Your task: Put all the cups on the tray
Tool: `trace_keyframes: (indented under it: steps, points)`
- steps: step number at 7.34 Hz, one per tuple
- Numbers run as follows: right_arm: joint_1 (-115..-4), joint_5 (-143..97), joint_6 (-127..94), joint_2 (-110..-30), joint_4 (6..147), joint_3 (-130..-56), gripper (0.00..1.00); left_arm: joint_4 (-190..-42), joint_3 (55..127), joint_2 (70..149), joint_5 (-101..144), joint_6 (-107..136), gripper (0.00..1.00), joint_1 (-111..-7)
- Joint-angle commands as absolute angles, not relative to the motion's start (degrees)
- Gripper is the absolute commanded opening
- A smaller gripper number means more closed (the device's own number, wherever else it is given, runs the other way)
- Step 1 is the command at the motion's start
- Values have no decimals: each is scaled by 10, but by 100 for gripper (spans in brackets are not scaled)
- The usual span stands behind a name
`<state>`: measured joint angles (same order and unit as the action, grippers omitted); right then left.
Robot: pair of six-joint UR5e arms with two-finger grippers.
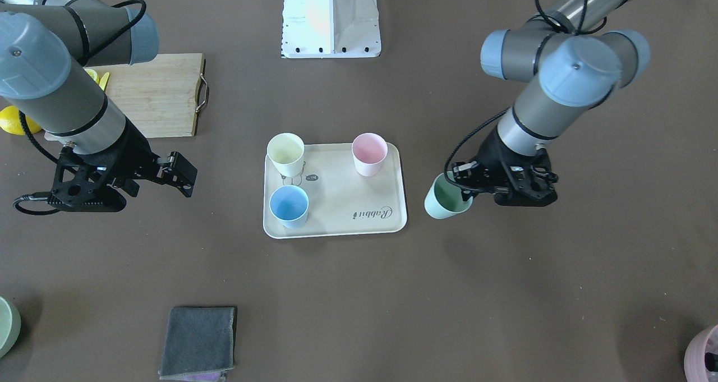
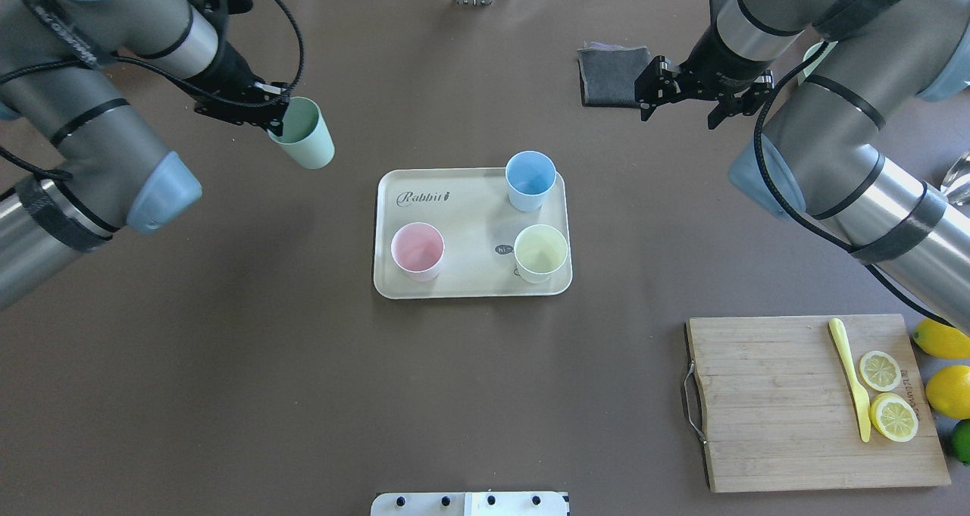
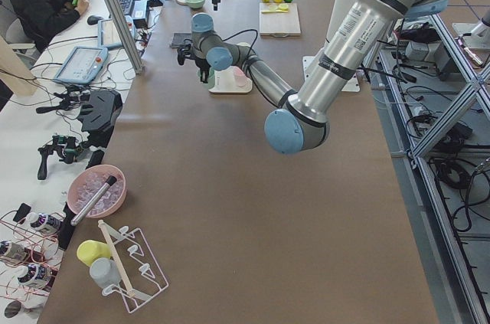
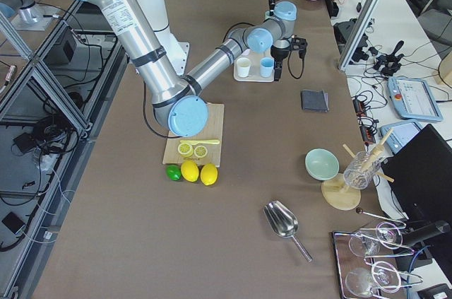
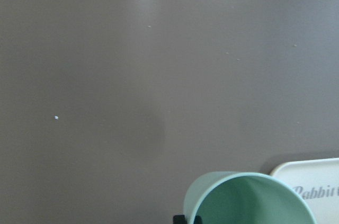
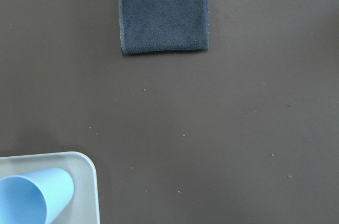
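The cream tray lies mid-table, also in the front view. On it stand the pale yellow cup, the light blue cup and the pink cup. My left gripper is shut on the rim of the mint green cup and holds it tilted, off the tray, beside the tray's "Rabbit" end. The left wrist view shows that cup and a tray corner. My right gripper is open and empty, beyond the tray's blue-cup corner.
A grey cloth lies near my right gripper. A wooden cutting board holds lemon slices and a yellow knife, with whole lemons beside it. A pale green bowl and a mauve pot sit at the far corners.
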<state>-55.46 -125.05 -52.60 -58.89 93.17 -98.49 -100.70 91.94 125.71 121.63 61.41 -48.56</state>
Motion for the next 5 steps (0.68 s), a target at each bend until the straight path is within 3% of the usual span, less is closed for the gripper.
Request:
trace_keyframes:
  steps: [1,5]
  points:
    - [-565,-1257,-495,-605,932,-991,100,-1009,898,1296,1144,685,0,-407]
    - [-575,-1266,-483,-621,932,-1003,100,-1019,864,1308,1102,704,0,-374]
